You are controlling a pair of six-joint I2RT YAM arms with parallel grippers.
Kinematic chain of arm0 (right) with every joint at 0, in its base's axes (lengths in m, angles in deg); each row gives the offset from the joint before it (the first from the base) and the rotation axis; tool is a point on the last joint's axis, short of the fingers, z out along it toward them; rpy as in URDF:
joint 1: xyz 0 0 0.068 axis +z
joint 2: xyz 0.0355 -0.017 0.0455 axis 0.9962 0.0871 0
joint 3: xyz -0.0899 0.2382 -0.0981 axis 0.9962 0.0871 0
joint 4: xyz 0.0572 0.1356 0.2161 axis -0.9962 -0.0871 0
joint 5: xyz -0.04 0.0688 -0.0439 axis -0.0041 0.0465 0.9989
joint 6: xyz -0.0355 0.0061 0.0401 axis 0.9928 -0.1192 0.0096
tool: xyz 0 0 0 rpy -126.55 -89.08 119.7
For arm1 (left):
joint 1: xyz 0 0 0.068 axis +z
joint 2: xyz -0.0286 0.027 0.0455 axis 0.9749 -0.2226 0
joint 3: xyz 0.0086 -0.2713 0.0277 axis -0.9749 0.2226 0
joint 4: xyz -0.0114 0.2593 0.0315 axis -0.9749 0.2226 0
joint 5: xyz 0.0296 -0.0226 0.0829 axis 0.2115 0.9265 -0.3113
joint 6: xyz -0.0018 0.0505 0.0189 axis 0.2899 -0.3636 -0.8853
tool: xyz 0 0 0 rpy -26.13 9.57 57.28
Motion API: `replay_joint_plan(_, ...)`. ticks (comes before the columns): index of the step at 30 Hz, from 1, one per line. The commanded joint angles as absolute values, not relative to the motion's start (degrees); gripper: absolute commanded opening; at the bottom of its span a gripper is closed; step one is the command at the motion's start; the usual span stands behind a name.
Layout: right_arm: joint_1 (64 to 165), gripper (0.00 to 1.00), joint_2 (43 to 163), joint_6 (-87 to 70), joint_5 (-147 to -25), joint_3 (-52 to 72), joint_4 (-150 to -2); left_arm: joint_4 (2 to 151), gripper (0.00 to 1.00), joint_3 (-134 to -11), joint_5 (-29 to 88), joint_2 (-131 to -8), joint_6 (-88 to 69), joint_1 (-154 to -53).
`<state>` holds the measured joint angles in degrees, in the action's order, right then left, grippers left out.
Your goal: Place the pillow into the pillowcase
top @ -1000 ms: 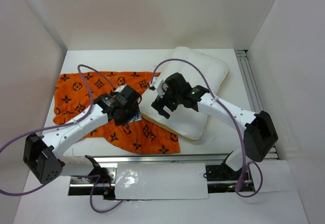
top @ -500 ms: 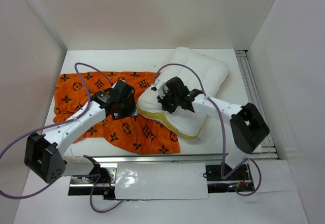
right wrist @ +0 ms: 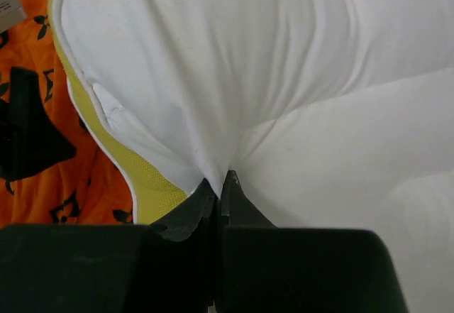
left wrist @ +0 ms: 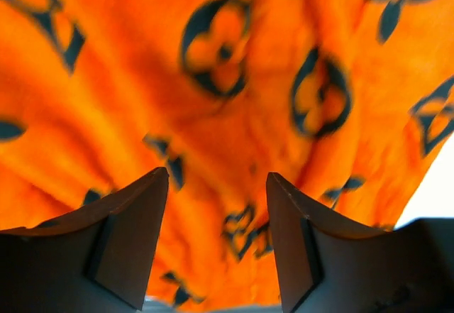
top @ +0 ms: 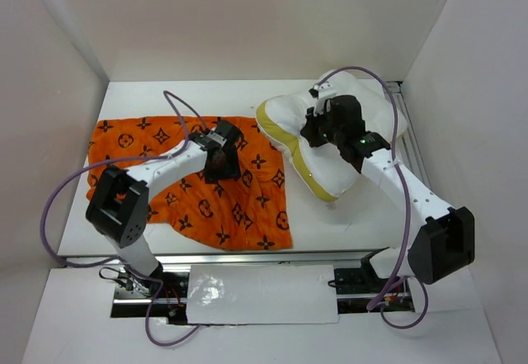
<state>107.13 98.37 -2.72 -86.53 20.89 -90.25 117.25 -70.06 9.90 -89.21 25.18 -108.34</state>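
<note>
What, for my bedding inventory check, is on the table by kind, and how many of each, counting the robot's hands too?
pillow: 1
pillowcase: 1
robot hands: 2, the left hand and the right hand
Total: 4
</note>
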Motion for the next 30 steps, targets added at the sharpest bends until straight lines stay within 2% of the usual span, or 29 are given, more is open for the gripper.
replay_joint_plan(1,105.7,0.0,97.5,-5.3,-89.7,18.7,-87.5,116.3,0.68,-75.3,7.2,-93.1,25.8,-108.6)
replay_joint_plan(3,105.1,0.0,97.5,-5.9,-91.1,18.7,-87.5,116.3,0.64,-77.3,5.4,-96.4,27.0,-108.1)
replay_joint_plan(14,103.9,0.0,98.0,-5.3,-94.8,19.2,-87.5,116.9,0.59,-82.7,3.0,-105.4,25.1,-104.8)
replay_joint_plan(28,103.9,0.0,99.9,-4.7,-93.1,17.5,-89.7,109.1,0.59,-80.6,8.4,-103.6,17.6,-103.2)
replay_joint_plan(30,103.9,0.0,99.9,-4.7,-93.1,17.5,-89.7,109.8,0.52,-81.2,7.6,-104.1,17.6,-103.2)
